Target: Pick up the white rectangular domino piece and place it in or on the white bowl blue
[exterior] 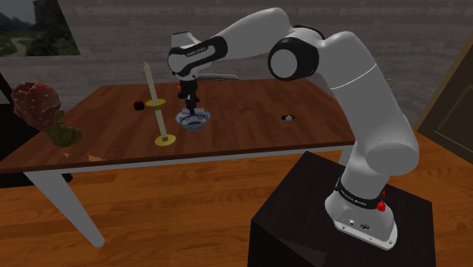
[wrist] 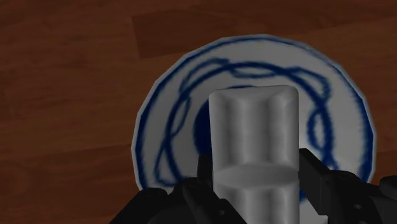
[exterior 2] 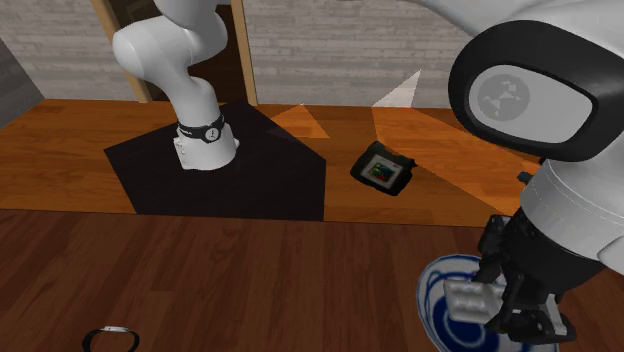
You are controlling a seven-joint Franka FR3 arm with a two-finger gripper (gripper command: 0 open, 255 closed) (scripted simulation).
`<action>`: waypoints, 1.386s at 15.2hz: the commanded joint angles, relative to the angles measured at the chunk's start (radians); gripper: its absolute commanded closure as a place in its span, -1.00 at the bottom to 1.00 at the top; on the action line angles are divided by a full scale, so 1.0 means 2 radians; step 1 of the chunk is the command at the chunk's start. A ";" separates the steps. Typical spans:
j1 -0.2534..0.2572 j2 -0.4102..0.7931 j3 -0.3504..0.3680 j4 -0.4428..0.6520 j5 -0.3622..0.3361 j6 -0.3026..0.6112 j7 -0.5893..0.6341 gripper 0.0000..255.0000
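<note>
My black gripper (wrist: 254, 191) is shut on the grey-white rectangular domino (wrist: 254, 137), which sticks out past the fingertips (wrist: 205, 181). Directly below the domino lies the white bowl with blue swirls (wrist: 162, 130), resting on the wooden table. In the shoulder view the gripper (exterior: 190, 100) hangs just above the bowl (exterior: 194, 120) near the table's middle. In the second exterior view the gripper (exterior 2: 492, 296) holds the domino (exterior 2: 467, 297) over the bowl (exterior 2: 436, 300) at the lower right.
A tall candle on a yellow holder (exterior: 158, 102) stands close to the bowl, on the shoulder view's left. Small black objects (exterior: 139, 105) (exterior: 288, 117) lie on the table (exterior: 250, 133). A plant (exterior: 38, 106) sits at its left end. A black band (exterior 2: 110, 337) lies nearby.
</note>
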 commanded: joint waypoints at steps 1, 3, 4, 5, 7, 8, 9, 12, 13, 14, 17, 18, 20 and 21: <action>0.000 0.003 0.000 -0.008 0.000 0.011 0.000 1.00; 0.000 0.007 0.001 -0.015 0.001 0.022 0.000 1.00; 0.000 0.008 0.001 -0.017 0.001 0.025 0.000 1.00; 0.000 0.008 0.001 -0.016 0.001 0.025 0.000 1.00; 0.000 0.008 0.001 -0.016 0.001 0.025 0.000 1.00; 0.000 0.008 0.001 -0.016 0.001 0.025 0.000 1.00; 0.000 0.008 0.001 -0.016 0.001 0.025 0.000 1.00; 0.000 0.008 0.001 -0.016 0.001 0.025 0.000 -1.00; 0.000 0.008 0.001 -0.016 0.001 0.025 0.000 -1.00; 0.000 0.008 0.001 -0.016 0.001 0.025 0.000 -1.00; 0.000 0.008 0.001 -0.016 0.001 0.025 0.000 -1.00; 0.001 0.003 0.000 -0.008 0.000 0.012 0.000 -1.00; 0.001 -0.006 0.000 0.011 -0.001 -0.016 0.001 -1.00; 0.001 -0.008 -0.001 0.020 -0.001 -0.028 0.001 -1.00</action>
